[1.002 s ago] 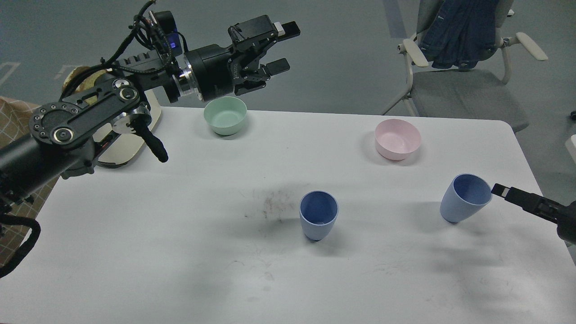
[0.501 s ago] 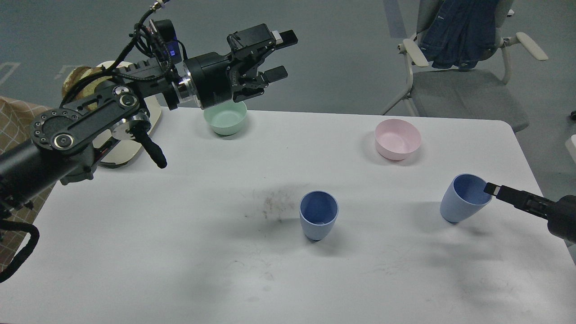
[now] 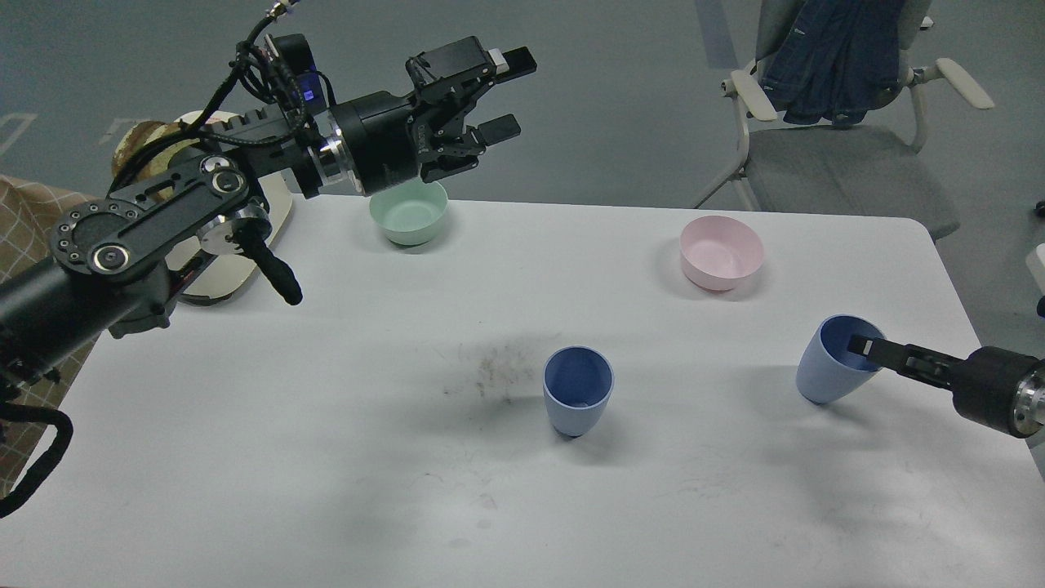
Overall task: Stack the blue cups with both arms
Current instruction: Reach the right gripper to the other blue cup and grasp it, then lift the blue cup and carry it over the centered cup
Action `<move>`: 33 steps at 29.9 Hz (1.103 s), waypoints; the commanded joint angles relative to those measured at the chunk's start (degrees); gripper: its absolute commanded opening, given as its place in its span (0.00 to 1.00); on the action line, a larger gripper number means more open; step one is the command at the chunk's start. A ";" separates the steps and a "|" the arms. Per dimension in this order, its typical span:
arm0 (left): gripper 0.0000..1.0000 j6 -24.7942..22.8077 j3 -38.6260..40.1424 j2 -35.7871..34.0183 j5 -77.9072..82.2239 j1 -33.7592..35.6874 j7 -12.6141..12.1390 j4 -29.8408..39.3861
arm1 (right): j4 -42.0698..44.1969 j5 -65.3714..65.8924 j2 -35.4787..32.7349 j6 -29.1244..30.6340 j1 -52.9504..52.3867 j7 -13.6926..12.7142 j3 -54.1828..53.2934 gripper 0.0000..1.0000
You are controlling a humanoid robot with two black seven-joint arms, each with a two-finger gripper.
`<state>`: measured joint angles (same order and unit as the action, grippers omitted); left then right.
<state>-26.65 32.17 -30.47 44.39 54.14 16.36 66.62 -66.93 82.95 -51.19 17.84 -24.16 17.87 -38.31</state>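
Note:
Two blue cups stand on the white table (image 3: 286, 457). One cup (image 3: 578, 400) is upright near the middle. The other cup (image 3: 823, 369) is at the right, also upright, its mouth facing up. My right gripper (image 3: 857, 345) comes in from the right edge, and one finger reaches over the rim into that cup's mouth. I see it edge-on, so its second finger cannot be made out. My left gripper (image 3: 513, 94) is open and empty, held high above the table's far edge near the mint-green bowl (image 3: 408, 214).
A pink bowl (image 3: 722, 251) sits at the back right of the table. A cream round plate (image 3: 220, 282) lies under my left arm at the left edge. A dark scuff (image 3: 490, 371) marks the table left of the middle cup. A chair (image 3: 833, 155) stands beyond the table.
My right gripper has moved left, from just outside the right cup's rim to reaching into its mouth. The left arm has drawn back slightly to the left, still open.

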 commanded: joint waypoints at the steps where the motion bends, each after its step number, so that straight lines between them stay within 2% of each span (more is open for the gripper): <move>1: 0.96 0.02 0.09 -0.02 0.00 0.00 -0.01 0.09 | 0.05 0.11 -0.14 0.00 0.07 -0.64 0.17 0.00; 7: 0.96 0.11 0.09 0.06 0.00 0.00 -0.10 0.09 | -0.21 1.60 -0.75 0.35 -0.10 -0.73 0.17 0.00; 12: 0.96 0.11 0.09 -0.02 0.00 0.00 -0.10 0.18 | -3.82 1.34 -5.85 0.44 -2.30 -0.82 -0.27 0.00; 14: 0.96 0.11 0.09 0.06 0.00 0.00 -0.10 0.18 | -6.36 1.60 -8.83 2.10 -7.28 -0.64 -0.18 0.00; 19: 0.96 0.11 0.09 0.06 0.00 0.00 -0.19 0.18 | -6.98 2.22 -9.63 5.71 -18.19 -0.55 0.17 0.00; 22: 0.96 0.11 0.09 -0.20 -0.09 0.08 -0.19 0.18 | -6.37 5.02 -5.61 8.95 -26.08 -0.73 1.65 0.00; 26: 0.96 0.11 0.09 -0.46 -0.09 0.08 -0.19 0.18 | -3.83 5.56 -0.94 9.49 -35.32 -0.64 8.85 0.00; 30: 0.96 0.20 0.26 -0.55 -0.09 0.09 -0.27 0.09 | -0.74 5.21 7.92 9.75 -50.77 -0.29 22.98 0.00; 33: 0.96 0.20 0.79 -0.55 -0.09 0.09 -0.36 -0.08 | -1.62 4.95 11.54 10.16 -57.46 0.06 30.54 0.00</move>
<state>-26.48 32.42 -31.01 44.30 54.21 16.10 66.69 -68.06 88.14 -43.62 27.70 -74.80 17.59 -15.52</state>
